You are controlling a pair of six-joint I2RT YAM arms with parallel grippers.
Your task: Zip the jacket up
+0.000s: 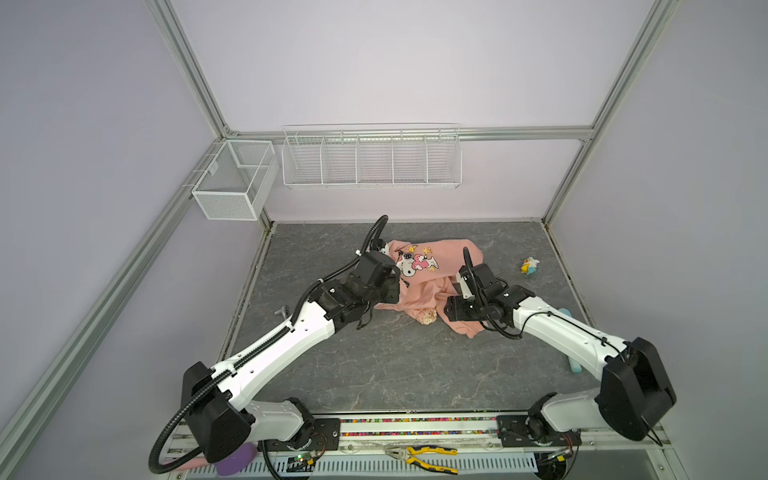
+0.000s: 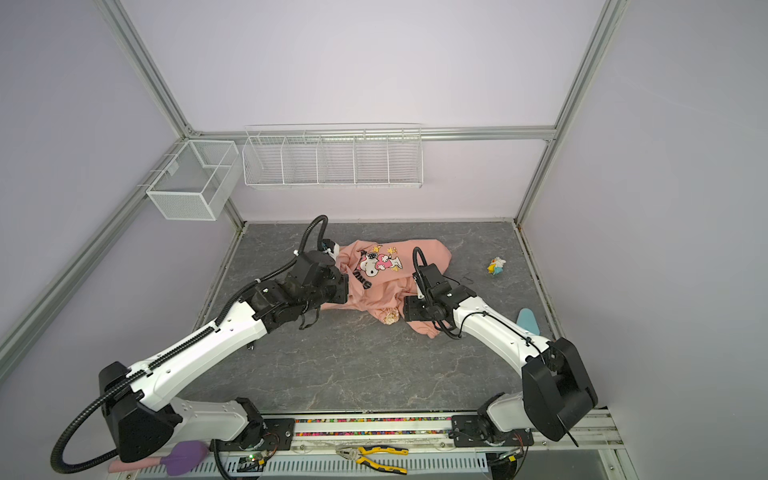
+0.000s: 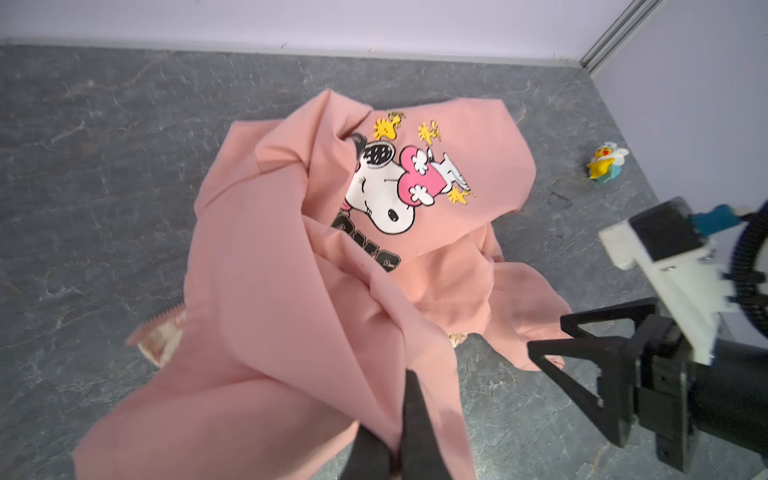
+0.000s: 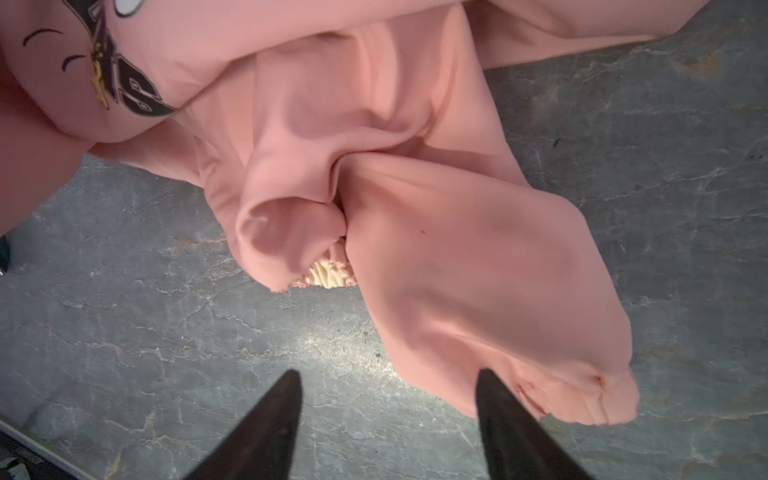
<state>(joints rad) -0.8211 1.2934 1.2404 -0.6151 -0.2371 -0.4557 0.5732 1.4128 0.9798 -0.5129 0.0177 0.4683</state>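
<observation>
Yellow-handled pliers (image 1: 422, 456) lie on the front rail at 6 o'clock in both top views, with a purple object (image 1: 235, 459) at 7 o'clock. Beyond them, on the grey marbled table (image 1: 374, 374), the salmon-pink jacket (image 1: 453, 253) sits crumpled toward 12 o'clock, its cartoon dog print (image 1: 415, 264) facing up. The left arm (image 1: 270, 349) reaches in from 8 o'clock and the right arm (image 1: 561, 332) from 4 o'clock, and both cover the jacket's near edges. A small yellow-and-white toy (image 1: 530, 266) stands apart at 2 o'clock. A teal object (image 2: 528, 322) lies partly under the right arm. A white wire rack (image 1: 371, 156) and a mesh basket (image 1: 232, 183) hang on the walls behind.

Seen from the left wrist, the left gripper (image 3: 399, 415) is clenched on a raised fold of the jacket. Black capital letters (image 3: 386, 262) under the dog are cut off by folds; only fragments show, and the word cannot be read. A patch of cream patterned lining (image 3: 160, 340) peeks out beside the cloth. The right gripper (image 3: 548, 338) stands at the sleeve's end.

Seen from the right wrist, the right gripper (image 4: 387, 374) is spread wide and grasps nothing. One fingertip (image 4: 484, 378) sits at the sleeve's edge, the other over bare table.
</observation>
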